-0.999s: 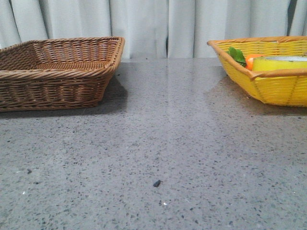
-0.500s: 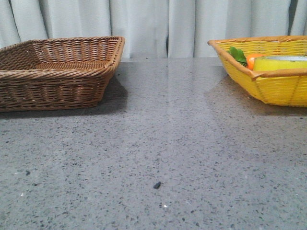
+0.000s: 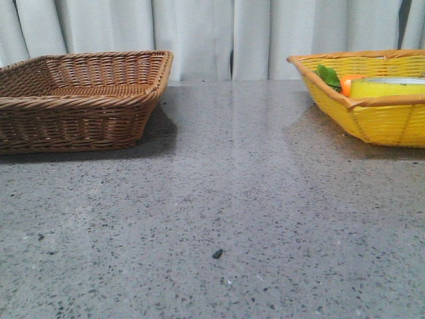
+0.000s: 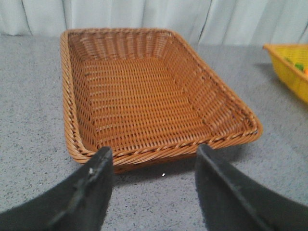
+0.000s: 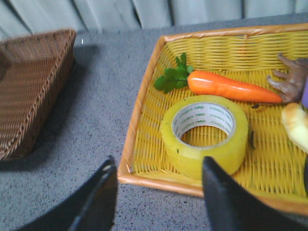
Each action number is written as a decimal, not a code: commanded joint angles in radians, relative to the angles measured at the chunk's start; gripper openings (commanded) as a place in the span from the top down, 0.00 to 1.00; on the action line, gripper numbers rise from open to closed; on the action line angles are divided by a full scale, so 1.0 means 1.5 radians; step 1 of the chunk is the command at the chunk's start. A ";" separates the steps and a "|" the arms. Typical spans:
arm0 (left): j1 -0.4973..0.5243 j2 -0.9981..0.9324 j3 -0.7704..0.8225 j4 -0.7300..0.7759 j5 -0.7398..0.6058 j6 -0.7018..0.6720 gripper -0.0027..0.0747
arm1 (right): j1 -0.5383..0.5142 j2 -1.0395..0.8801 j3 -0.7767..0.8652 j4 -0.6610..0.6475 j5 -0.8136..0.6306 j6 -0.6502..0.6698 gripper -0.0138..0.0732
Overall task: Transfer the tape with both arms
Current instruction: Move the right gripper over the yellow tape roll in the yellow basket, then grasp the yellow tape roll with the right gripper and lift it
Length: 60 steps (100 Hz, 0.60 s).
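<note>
The yellow tape roll (image 5: 204,137) lies flat in the yellow basket (image 5: 149,180), its white printed core facing up, next to an orange carrot (image 5: 231,86). In the front view the tape (image 3: 388,88) shows just over the yellow basket's rim (image 3: 385,102) at the right. My right gripper (image 5: 159,166) is open and empty, hovering over the table just outside the basket's near rim, short of the tape. My left gripper (image 4: 154,154) is open and empty, in front of the brown wicker basket (image 4: 159,149). Neither arm shows in the front view.
The brown wicker basket (image 3: 80,100) stands at the back left with nothing in it. The yellow basket also holds a brown figure (image 5: 291,79) and a pale object (image 5: 296,127) at its far side. A small dark speck (image 3: 217,253) lies on the grey table. A curtain hangs behind.
The front view has shifted only slightly; the baskets and tape stay where they were. No arm enters the front view.
</note>
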 commanded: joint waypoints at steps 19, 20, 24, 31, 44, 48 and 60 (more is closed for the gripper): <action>-0.002 0.026 -0.029 -0.010 -0.032 0.014 0.52 | 0.036 0.287 -0.278 -0.030 0.188 -0.026 0.38; -0.004 0.026 -0.029 -0.010 -0.032 0.014 0.52 | 0.036 0.301 -0.287 -0.030 0.192 -0.026 0.38; -0.011 0.026 -0.029 -0.010 -0.033 0.014 0.52 | 0.036 0.338 -0.313 -0.030 0.212 -0.026 0.38; -0.025 0.026 -0.029 -0.010 -0.033 0.014 0.52 | 0.036 0.403 -0.346 -0.030 0.226 -0.026 0.38; -0.051 0.026 -0.029 -0.010 -0.033 0.014 0.52 | 0.036 0.504 -0.373 -0.036 0.227 -0.025 0.38; -0.055 0.026 -0.029 -0.010 -0.033 0.014 0.52 | 0.036 0.529 -0.373 -0.044 0.230 -0.022 0.38; -0.063 0.026 -0.029 -0.012 -0.033 0.014 0.52 | 0.036 0.579 -0.373 -0.050 0.220 -0.020 0.38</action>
